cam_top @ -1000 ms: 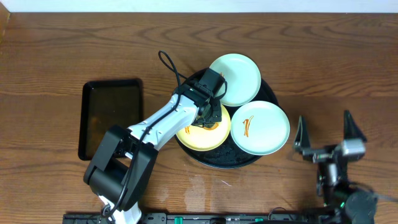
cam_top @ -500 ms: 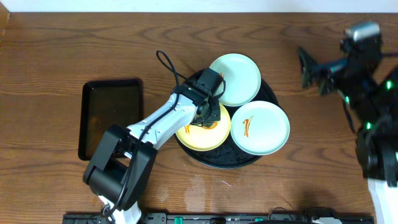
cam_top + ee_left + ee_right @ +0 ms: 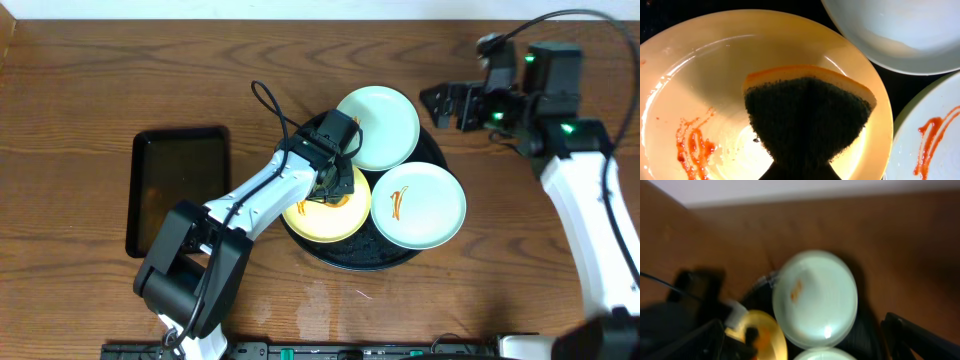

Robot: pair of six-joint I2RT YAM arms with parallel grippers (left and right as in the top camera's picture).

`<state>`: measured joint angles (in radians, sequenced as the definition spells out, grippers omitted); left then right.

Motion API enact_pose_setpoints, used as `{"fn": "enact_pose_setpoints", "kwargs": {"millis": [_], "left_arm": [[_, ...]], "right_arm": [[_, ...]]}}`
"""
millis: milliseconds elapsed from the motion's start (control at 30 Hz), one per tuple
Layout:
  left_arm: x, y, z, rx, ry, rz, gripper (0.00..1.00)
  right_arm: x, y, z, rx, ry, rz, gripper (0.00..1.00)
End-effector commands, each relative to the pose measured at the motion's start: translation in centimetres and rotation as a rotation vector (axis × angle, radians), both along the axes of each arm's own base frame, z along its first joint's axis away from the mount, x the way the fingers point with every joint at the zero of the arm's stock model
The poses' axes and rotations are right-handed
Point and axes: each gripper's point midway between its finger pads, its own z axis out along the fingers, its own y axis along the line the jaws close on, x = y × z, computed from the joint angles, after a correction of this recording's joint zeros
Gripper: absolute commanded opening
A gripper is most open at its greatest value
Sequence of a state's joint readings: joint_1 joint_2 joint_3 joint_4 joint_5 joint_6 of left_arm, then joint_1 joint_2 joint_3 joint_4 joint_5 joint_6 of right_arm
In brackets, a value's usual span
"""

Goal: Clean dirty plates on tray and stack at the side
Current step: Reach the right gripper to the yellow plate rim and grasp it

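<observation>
Left gripper (image 3: 336, 182) is clamped on a sponge (image 3: 807, 117), dark scouring face up, low over the yellow plate (image 3: 308, 222) at the near left of the black tray (image 3: 352, 263); I'd judge it is placed to scrub off the sauce. Right gripper (image 3: 448, 104) hangs spread wide and empty beyond the tray's far right rim, probably waiting to lift a cleaned plate out to the tabletop (image 3: 90, 80). All three plates sit on the tray. Overhead, the arm hides much of the yellow plate. The left wrist view shows its red smear left of the sponge, not under it. The blurred right wrist view reveals a small orange mark on the far mint plate (image 3: 815, 300).
</observation>
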<state>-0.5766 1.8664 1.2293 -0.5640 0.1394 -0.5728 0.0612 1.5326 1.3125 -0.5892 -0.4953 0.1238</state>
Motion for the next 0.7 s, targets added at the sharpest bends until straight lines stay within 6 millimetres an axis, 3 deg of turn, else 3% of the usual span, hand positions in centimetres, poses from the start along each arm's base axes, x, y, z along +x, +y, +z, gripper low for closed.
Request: {"fn": "enact_pose_setpoints", "kwargs": {"millis": [0, 100, 233, 500, 667], "left_arm": [[0.5, 0.8, -0.2, 0.022, -0.009, 0.022, 0.08], [0.7, 1.2, -0.2, 0.022, -0.009, 0.033, 0.08], [1.2, 1.8, -0.2, 0.020, -0.007, 0.058, 0.08], [1.8, 3.0, -0.2, 0.013, 0.005, 0.120, 0.08], [1.7, 3.1, -0.3, 0.013, 0.009, 0.121, 0.08]], "right_arm": [[-1.2, 1.6, -3.3, -0.081, 0.081, 0.116, 0.99], [-2.1, 1.5, -6.6, -0.228, 0.222, 0.133, 0.99], [-1.5, 1.9, -7.9, -0.369, 0.309, 0.131, 0.99], [-0.5, 6.0, -10.0, -0.305, 0.353, 0.084, 0.99], [-1.8, 7.9, -11.4, -0.287, 0.427, 0.066, 0.99]]}}
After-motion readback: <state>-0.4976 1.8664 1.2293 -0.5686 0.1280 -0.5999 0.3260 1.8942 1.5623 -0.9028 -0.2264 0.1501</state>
